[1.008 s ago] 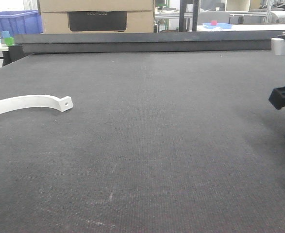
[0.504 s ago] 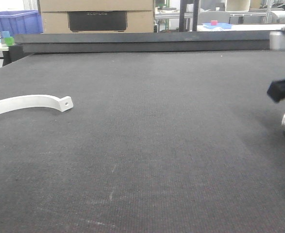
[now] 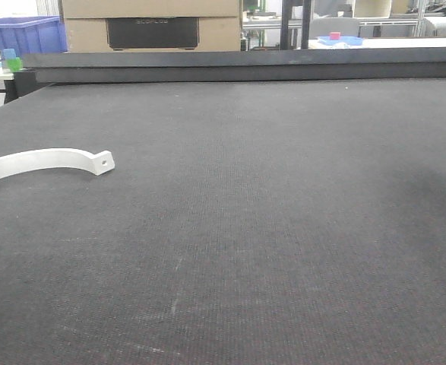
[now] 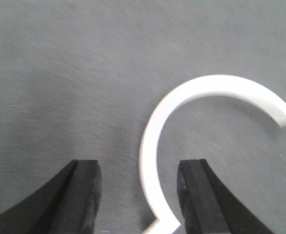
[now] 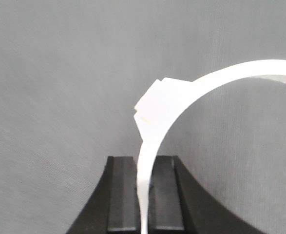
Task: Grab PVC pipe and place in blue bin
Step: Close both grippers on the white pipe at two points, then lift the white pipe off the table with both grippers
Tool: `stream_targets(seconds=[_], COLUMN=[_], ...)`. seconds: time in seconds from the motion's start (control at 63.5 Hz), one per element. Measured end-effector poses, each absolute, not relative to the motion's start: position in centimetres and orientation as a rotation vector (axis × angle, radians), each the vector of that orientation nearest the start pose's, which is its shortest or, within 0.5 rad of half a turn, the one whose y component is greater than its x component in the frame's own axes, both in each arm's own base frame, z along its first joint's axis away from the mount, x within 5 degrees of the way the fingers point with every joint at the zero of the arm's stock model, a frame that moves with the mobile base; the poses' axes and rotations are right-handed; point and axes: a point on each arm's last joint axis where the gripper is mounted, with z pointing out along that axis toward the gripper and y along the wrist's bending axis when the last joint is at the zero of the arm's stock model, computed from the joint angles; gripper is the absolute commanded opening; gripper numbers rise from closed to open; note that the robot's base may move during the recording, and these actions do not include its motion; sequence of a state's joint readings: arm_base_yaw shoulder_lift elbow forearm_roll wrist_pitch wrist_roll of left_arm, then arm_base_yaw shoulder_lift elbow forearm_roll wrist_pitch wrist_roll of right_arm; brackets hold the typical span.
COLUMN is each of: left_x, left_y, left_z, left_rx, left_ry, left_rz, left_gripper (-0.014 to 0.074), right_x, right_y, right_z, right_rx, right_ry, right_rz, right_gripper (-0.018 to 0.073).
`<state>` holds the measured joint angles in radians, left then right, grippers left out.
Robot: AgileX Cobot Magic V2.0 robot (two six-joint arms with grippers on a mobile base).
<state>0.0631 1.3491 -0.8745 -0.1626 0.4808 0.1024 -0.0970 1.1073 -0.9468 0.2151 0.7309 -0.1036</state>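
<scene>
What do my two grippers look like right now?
Both the left gripper and right gripper have matte black fingers, broad at the base and tapering toward flat, rectangular inner pads. No cables, markings or labels show; the arms themselves are out of view.

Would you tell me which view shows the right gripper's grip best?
Right wrist: the right gripper is shut on a PVC pipe. The front and left wrist views miss that gripper.

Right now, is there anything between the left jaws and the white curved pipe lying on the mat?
Nothing visible. In the left wrist view the left gripper has its jaws open over the PVC pipe, whose arc runs up between them, with only bare mat around it.
</scene>
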Motion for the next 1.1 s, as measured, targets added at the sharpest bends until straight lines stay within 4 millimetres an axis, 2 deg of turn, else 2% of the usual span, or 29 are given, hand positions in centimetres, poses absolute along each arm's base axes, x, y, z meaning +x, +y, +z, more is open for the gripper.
stream_targets(seconds=[0.079, 0.189, 0.299, 0.394, 0.772, 1.102], left_x=[28.0, 29.0, 30.0, 30.8, 32.9, 33.5], left_y=[0.1, -0.8, -0.9, -0.8, -0.6, -0.6], left_z=[26.0, 25.8, 25.3, 24.4, 21.6, 19.6], left_rx=[-0.038, 0.012, 0.023, 0.04, 0.073, 0.073], left_ry=[2.445, 2.446, 2.46, 2.489, 2.54, 2.592], left_rz=[-0.092, -0.102, -0.096, -0.08, -0.04, -0.041], left_gripper=[0.0284, 0.0347, 0.0412, 0.0427, 0.0424, 0.0419], right_x=[21.2, 20.0, 19.1, 18.6, 18.4, 18.4], right_y=[-0.7, -0.5, -0.4, -0.3, -0.3, -0.3], right_z=[34.4, 35.5, 36.1, 36.3, 36.3, 36.3], right_rx=[0.11, 0.105, 0.1, 0.096, 0.094, 0.094], right_ry=[2.305, 2.254, 2.229, 2.226, 2.235, 2.235], right_rz=[0.156, 0.16, 0.161, 0.165, 0.167, 0.169], right_gripper=[-0.0167, -0.0167, -0.0167, -0.0167, -0.0167, -0.0167])
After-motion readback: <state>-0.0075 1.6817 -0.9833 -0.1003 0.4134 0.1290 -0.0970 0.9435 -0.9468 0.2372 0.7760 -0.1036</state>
